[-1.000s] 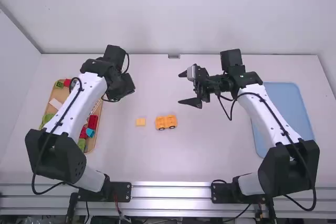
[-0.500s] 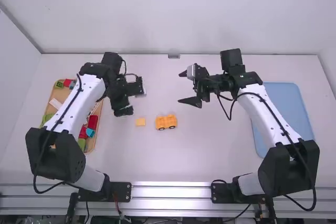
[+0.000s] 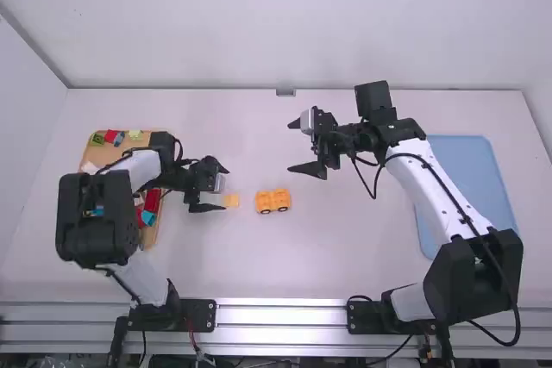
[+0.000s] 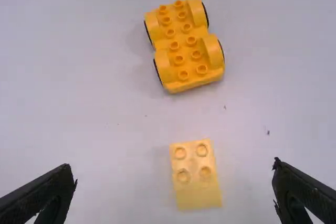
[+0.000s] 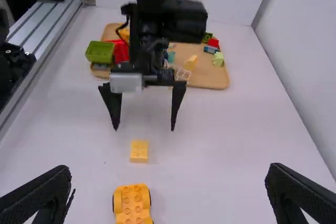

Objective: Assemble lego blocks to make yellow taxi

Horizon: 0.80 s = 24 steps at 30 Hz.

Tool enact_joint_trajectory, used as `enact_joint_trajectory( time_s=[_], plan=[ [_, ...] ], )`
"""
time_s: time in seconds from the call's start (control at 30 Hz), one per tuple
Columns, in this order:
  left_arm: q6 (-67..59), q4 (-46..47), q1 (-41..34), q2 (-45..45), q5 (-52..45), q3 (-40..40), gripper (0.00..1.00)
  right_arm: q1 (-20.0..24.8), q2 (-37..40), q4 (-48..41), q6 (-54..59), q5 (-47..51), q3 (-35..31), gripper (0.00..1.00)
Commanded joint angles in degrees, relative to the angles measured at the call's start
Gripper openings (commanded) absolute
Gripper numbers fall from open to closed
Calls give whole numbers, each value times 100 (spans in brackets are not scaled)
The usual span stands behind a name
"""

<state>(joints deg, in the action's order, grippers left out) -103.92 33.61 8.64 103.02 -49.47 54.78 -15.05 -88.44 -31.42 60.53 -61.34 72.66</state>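
My left gripper (image 3: 227, 189) is low over the table with its fingers spread, close to a small pale-yellow brick (image 3: 232, 201). In the left wrist view that brick (image 4: 196, 177) lies between the spread fingertips of my left gripper (image 4: 174, 177), with nothing held. The orange-yellow wheeled base (image 3: 272, 201) rests just right of the brick; in the left wrist view the base (image 4: 184, 45) shows its studs upward. My right gripper (image 3: 298, 146) stands open and empty, beyond and right of the base; in the right wrist view my right gripper (image 5: 169, 184) has its fingers wide apart.
A wooden tray (image 3: 97, 154) of mixed coloured blocks stands at the left, partly under the left arm. A blue tray (image 3: 473, 180) lies at the right, beside the right arm. A wall (image 3: 276, 32) rises behind the table.
The left arm has folded back and its gripper has come down beside the small brick, swinging to point right. The right arm has shifted slightly left. The brick and wheeled base have stayed put.
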Motion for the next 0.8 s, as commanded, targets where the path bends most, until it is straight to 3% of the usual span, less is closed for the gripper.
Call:
enact_joint_trajectory(
  time_s=[0.0, 0.3, 0.43, 0.5, 0.57, 0.7, 0.77],
  plan=[
    [232, -192, 26, 505, -549, -63, 99, -94, 63, 20, -9, 188, -44, 99],
    [63, -289, 79, 1620, -844, 282, 98, -269, 63, -66, -15, 741, -44, 99],
    [389, -577, 68, 1652, -835, 199, 76, -68, 63, -28, -131, 721, -175, 99],
    [743, -964, 72, 1652, -813, 35, 59, 107, 63, 269, -114, 595, -560, 99],
    [835, -1113, 79, 1652, -813, -55, 52, 208, 63, 597, -120, 455, -866, 99],
    [817, -1272, 74, 1650, -813, -208, 50, 382, 63, 1617, -407, 160, -1543, 99],
    [813, -1279, 74, 1650, -817, -225, 61, 448, 63, 2105, -610, 83, -1797, 99]
  ],
)
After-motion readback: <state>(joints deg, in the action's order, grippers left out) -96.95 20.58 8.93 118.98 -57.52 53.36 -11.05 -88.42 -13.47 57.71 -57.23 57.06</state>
